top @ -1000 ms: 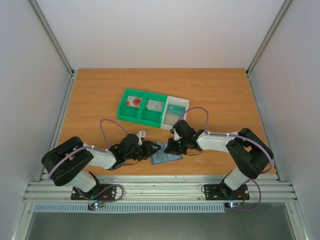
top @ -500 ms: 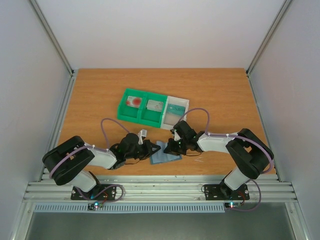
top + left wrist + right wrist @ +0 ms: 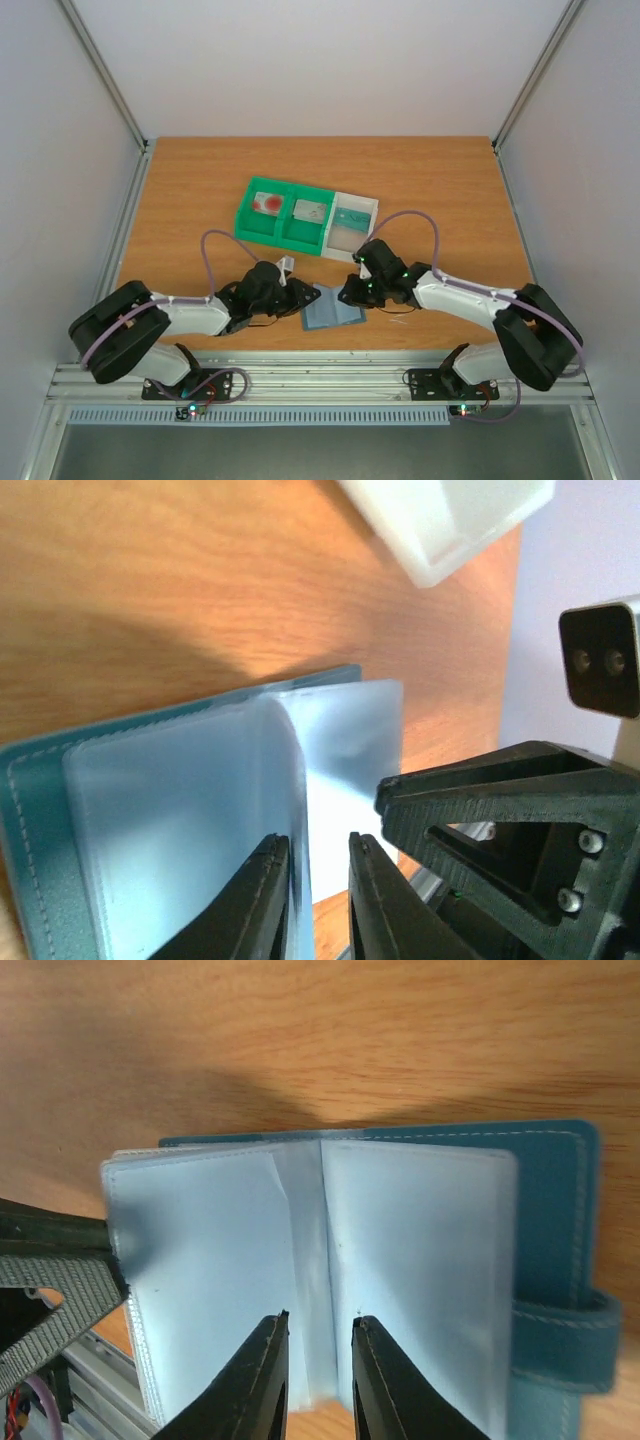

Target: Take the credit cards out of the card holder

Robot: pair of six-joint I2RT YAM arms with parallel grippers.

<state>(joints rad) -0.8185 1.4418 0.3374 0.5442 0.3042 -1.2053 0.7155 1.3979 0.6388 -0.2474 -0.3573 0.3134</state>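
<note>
The card holder lies open on the table near the front, teal-blue outside with pale blue clear pockets; the pockets facing the wrist cameras show no card. My left gripper is at its left edge, jaws a narrow gap apart, one finger lying against a raised pocket page. My right gripper hovers over the holder's middle fold, jaws narrowly apart and empty. Credit cards lie in the tray: a white-pink one with red marks, a grey one and a teal one.
The green-and-white bin tray stands just behind the holder; its white end shows in the left wrist view. The holder's strap sticks out on one side. The table's front edge and rail are close.
My right arm has stretched out lower and further right while its gripper stays at the holder. My left gripper has stayed at the holder's edge.
</note>
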